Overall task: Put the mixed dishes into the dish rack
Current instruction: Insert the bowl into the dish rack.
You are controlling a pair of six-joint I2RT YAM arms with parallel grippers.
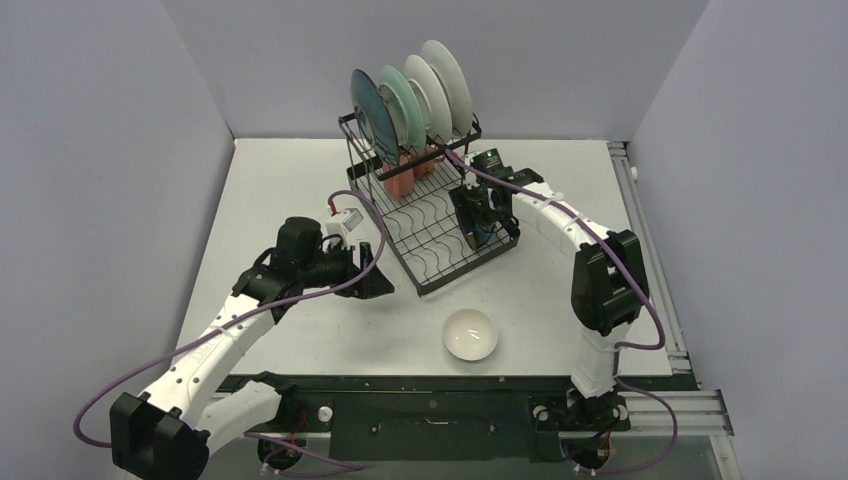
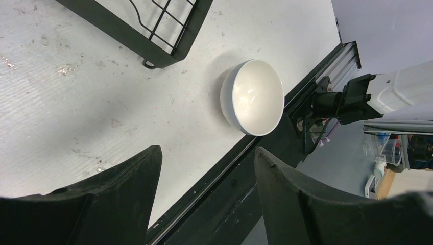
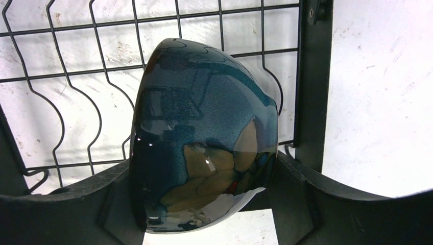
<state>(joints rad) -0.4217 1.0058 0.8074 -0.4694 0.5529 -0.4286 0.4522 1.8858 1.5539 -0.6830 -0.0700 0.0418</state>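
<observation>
Gripping glossy rounded dish over wire rack.

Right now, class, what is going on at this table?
The right fingers grip a dark glossy dish over the lower grid of the dish rack. Four plates already stand in its upper slots. The left fingers hang open and empty beside the rack; a small white bowl sits on the table.
</observation>
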